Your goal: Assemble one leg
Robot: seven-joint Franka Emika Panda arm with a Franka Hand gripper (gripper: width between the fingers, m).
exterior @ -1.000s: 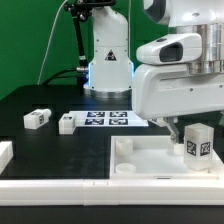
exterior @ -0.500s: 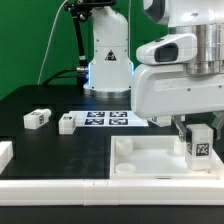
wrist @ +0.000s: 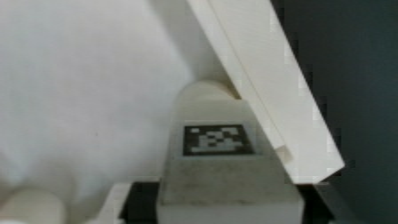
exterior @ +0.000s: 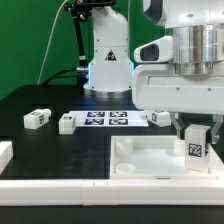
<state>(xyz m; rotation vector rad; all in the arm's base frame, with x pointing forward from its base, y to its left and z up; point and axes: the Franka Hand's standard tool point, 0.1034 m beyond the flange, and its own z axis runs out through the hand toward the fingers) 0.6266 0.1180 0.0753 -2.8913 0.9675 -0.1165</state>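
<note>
My gripper (exterior: 194, 133) is shut on a white leg (exterior: 195, 145) with a square tag on its face. It holds the leg upright over the right part of the large white tray-like piece (exterior: 140, 160), near its right rim. In the wrist view the leg (wrist: 217, 150) fills the space between my dark fingers (wrist: 143, 205), with the tray's raised rim (wrist: 267, 90) running beside it. Two more legs lie on the black table: one (exterior: 37, 118) at the exterior view's left and one (exterior: 66, 123) beside the marker board.
The marker board (exterior: 105, 119) lies on the table behind the tray. Another white leg (exterior: 160, 118) lies at its right end, behind my gripper. A white part (exterior: 5, 152) sits at the exterior view's left edge. The robot base (exterior: 108, 60) stands at the back.
My gripper has turned about its vertical axis with the leg in it. The leg has stayed over the tray's right part.
</note>
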